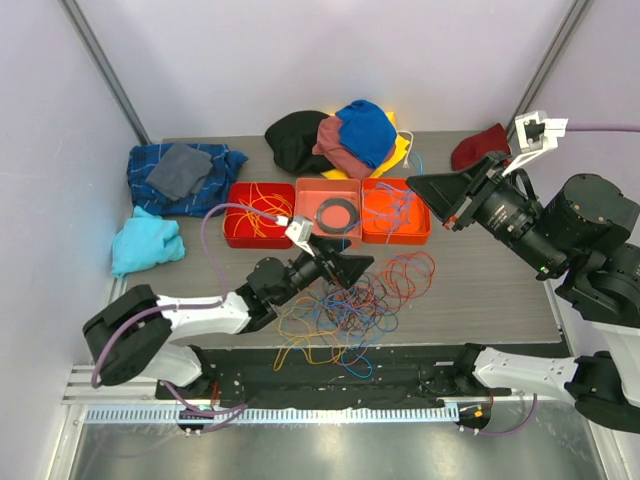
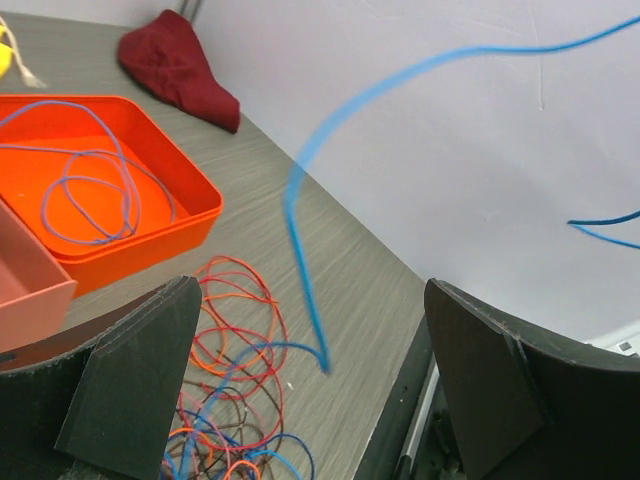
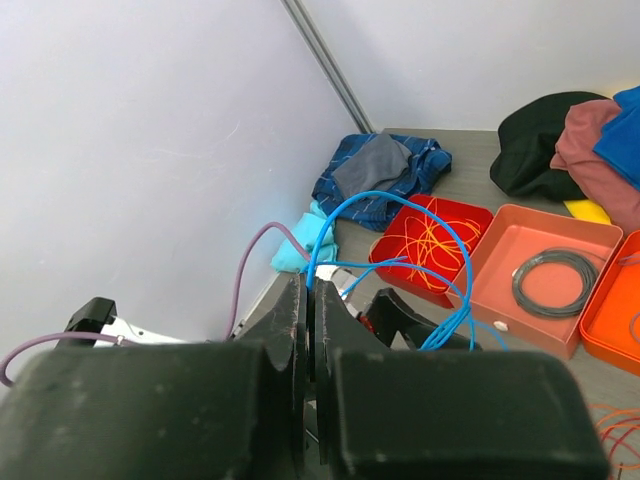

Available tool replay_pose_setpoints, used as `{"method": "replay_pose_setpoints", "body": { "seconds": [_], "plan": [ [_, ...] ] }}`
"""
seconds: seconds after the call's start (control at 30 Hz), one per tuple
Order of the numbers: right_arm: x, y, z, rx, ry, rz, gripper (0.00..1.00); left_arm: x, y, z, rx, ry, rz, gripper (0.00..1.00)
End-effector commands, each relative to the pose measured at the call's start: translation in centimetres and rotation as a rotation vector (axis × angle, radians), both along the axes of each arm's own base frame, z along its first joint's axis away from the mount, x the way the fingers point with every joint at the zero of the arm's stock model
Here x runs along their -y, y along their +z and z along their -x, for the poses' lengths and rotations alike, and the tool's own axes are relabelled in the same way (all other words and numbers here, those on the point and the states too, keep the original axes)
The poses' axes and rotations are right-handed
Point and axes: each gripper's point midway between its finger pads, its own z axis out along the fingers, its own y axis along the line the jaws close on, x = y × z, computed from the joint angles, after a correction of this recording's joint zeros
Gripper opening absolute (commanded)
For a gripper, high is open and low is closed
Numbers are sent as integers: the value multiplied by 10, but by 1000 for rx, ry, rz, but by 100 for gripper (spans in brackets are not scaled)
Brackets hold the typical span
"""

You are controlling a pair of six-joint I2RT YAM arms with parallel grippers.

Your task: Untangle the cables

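Pinching a blue cable between closed fingers, the right gripper is holding it high above the table, probably so the strand is drawing clear of the tangle. The left gripper is hovering just over that heap, fingers wide apart, with the blue strand hanging between them untouched, likely positioned to steady it. The cable's long axis is running steeply from the heap up and rightward; the other cables are lying looped before the trays.
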Motion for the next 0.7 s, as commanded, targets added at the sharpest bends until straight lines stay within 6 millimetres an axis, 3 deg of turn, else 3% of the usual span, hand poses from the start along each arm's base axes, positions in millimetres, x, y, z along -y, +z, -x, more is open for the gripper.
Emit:
{"method": "replay_pose_setpoints", "body": {
  "seconds": [0.0,0.07,0.17,0.2,0.23,0.27,0.3,0.33,0.4,0.5,0.63,0.67],
  "plan": [
    [-5,15,4,25,33,-33,1,15,35,3,66,-47,114,100],
    [-4,16,5,24,34,-37,1,20,37,0,66,-50,124,100],
    [-3,15,3,23,25,-29,1,25,32,-4,51,-44,117,76],
    [-1,16,4,25,17,-28,1,25,33,-4,46,-47,121,52],
    [3,14,1,26,-4,-19,1,24,28,-6,27,-36,103,36],
    [6,14,0,28,-17,-17,1,23,25,-8,11,-23,86,4],
    [8,13,0,29,-25,-15,1,20,24,-12,-6,2,69,0],
    [13,14,-1,33,-46,-16,1,14,6,-17,-68,51,-23,0],
    [16,13,-3,39,-65,-12,1,1,-7,-24,-117,121,-104,0],
    [20,13,-5,49,-88,-9,1,-26,-45,-26,-226,192,-236,0],
    [16,11,-5,53,-74,-17,1,-48,-48,-18,-234,205,-150,0],
    [15,11,-4,53,-66,-22,1,-53,-39,-17,-217,214,-110,0]
  ]
}}
